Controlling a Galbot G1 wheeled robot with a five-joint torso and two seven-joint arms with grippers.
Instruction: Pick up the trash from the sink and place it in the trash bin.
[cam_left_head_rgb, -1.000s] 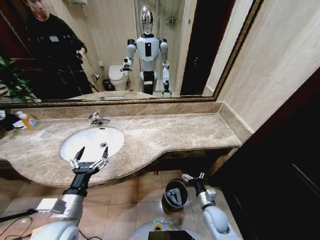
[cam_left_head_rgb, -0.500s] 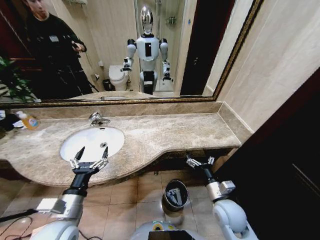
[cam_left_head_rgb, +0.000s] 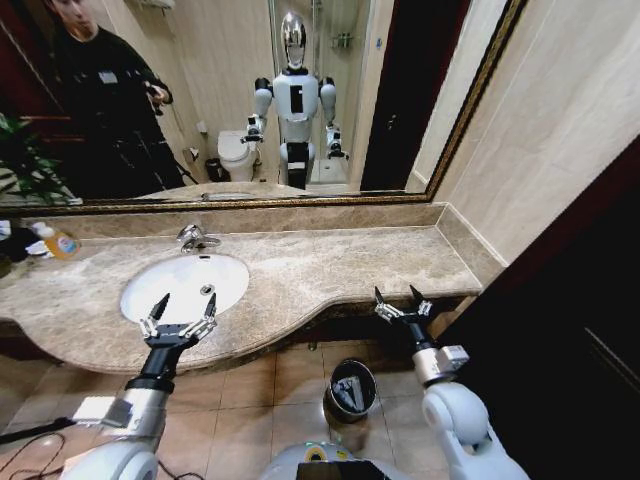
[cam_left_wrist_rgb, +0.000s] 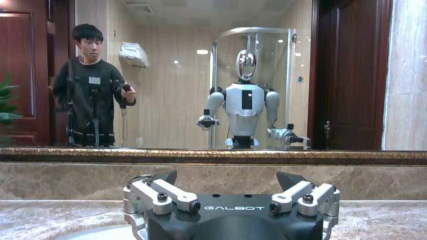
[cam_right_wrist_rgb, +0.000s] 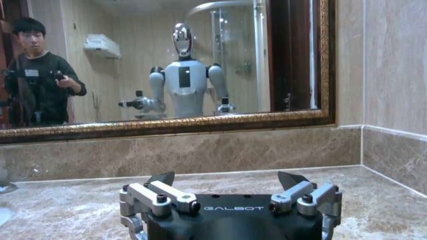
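Sink (cam_left_head_rgb: 185, 283) looks bare, no trash items visible in the white basin; trash bin (cam_left_head_rgb: 351, 388) sits on the tiled floor well right of the sink and below the counter (cam_left_head_rgb: 330, 265) edge, something pale inside it. Left gripper (cam_left_head_rgb: 178, 324) hovers at the sink's front rim, fingers spread, empty. Right gripper (cam_left_head_rgb: 401, 304) sits far right of the sink at the counter's front edge, above the bin, fingers apart, empty too. Judging by this, the task seems at or near its end; any next move needs a check of the basin for leftovers. Beige marble, faucet (cam_left_head_rgb: 195, 238) behind the sink, gilt-framed mirror (cam_left_head_rgb: 250, 100) above.
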